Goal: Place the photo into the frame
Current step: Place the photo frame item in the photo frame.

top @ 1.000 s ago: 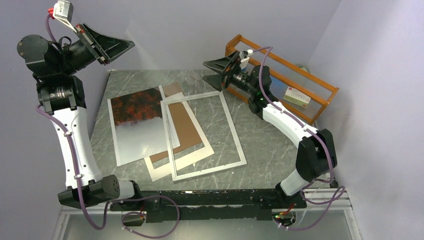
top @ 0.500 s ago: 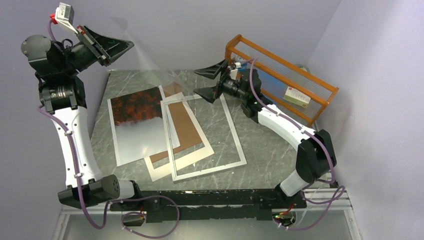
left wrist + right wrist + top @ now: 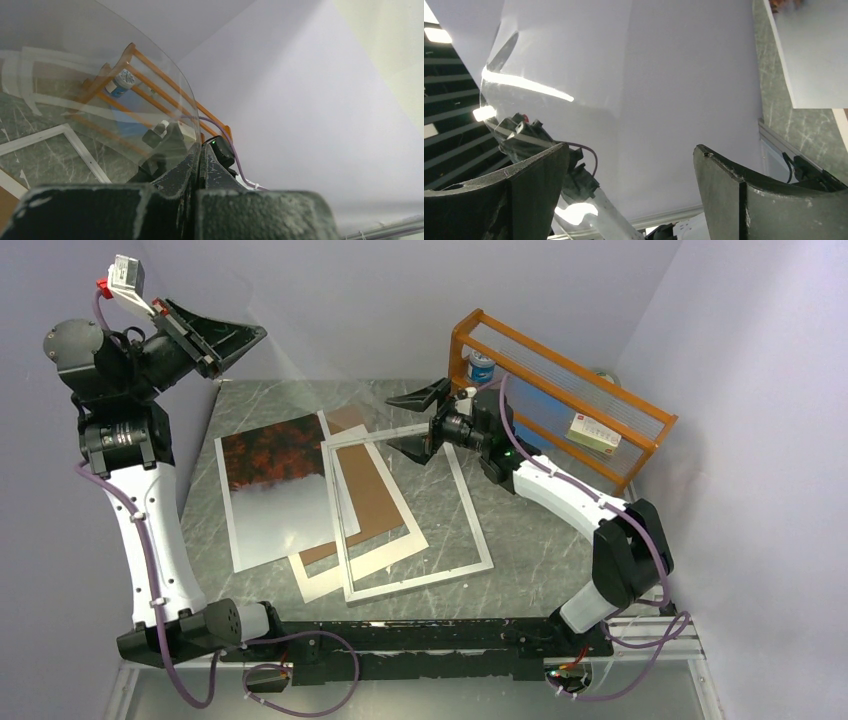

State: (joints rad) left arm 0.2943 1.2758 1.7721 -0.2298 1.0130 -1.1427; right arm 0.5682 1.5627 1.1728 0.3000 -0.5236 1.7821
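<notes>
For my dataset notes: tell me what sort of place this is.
Probably a robotics lab cell: left arm and right arm bolted to a rail at the edge of a marble-patterned table, boxed in by plain lilac walls.

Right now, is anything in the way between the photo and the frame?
Yes. A brown board lies under the frame's left side and fills part of its opening, right beside the photo. The left claw, shut on a clear sheet, is up high above the table.
</notes>
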